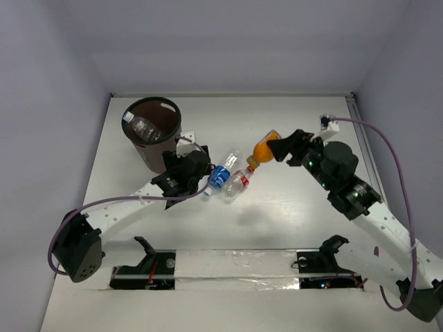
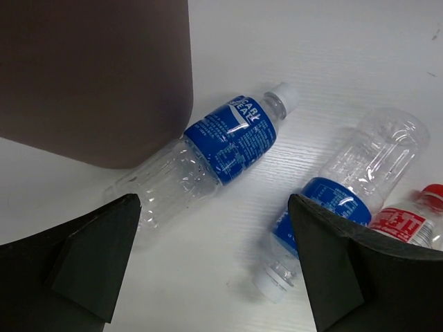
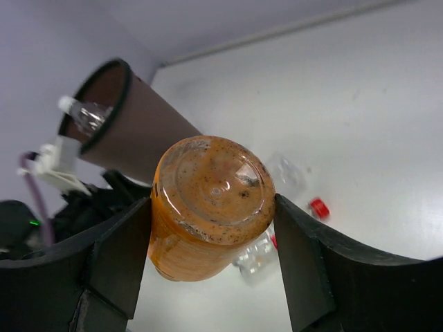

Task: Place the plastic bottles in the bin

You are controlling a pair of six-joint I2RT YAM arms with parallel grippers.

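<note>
White desk, pale grey walls. Right jaws clamp the orange bottle; left jaws stand apart, a blue-labelled bottle lying between them beside the brown bin.

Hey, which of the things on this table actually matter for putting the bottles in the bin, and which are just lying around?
Job: bin; clear bottle inside it; orange bottle in the right claw; blue-labelled bottle beside the bin; second blue-labelled bottle; red-capped bottle.
Lying about: tape strip along the near edge.
</note>
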